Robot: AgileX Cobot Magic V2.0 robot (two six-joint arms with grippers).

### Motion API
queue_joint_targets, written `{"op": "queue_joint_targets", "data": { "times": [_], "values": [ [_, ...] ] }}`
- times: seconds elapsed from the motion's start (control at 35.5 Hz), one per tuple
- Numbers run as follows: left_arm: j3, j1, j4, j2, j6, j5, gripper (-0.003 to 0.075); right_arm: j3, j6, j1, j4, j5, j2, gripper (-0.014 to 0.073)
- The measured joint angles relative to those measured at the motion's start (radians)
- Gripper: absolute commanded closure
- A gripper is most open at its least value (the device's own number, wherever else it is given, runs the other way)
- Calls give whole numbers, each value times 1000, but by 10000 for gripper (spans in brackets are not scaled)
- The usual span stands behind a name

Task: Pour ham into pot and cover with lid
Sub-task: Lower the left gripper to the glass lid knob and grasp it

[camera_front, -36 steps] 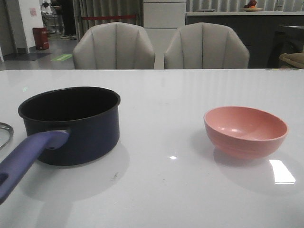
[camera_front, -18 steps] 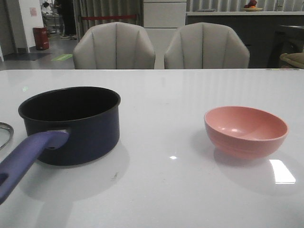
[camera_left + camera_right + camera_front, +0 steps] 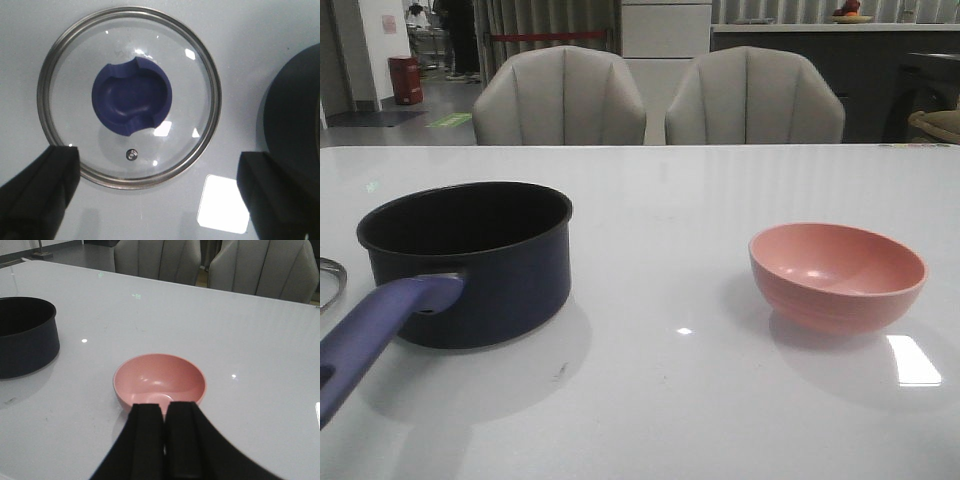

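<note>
The dark navy pot (image 3: 470,265) with its purple-blue handle (image 3: 370,335) stands on the left of the white table; its black inside looks empty. The pink bowl (image 3: 837,275) stands on the right, and no ham shows in it or anywhere else. The glass lid (image 3: 130,97) with its dark-blue knob (image 3: 131,96) lies flat on the table left of the pot (image 3: 295,115); only its rim (image 3: 328,280) shows in the front view. My left gripper (image 3: 157,167) hangs open above the lid's near edge, holding nothing. My right gripper (image 3: 164,407) is shut and empty, high above the table and well back from the bowl (image 3: 160,377).
Two grey chairs (image 3: 560,100) stand behind the table's far edge. The pot also shows in the right wrist view (image 3: 25,337), to the bowl's left. Neither arm shows in the front view.
</note>
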Motion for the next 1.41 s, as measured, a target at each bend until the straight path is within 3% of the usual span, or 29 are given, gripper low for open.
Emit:
{"op": "queue_joint_targets", "data": {
  "times": [0.2,0.42,1.41],
  "values": [
    [-163,0,49,181,-2,122,61,0,0,0,0,0,0,447],
    [-279,0,66,289,-27,152,61,0,0,0,0,0,0,447],
    [-296,20,76,419,-38,159,65,0,2,0,0,2,0,447]
  ]
}}
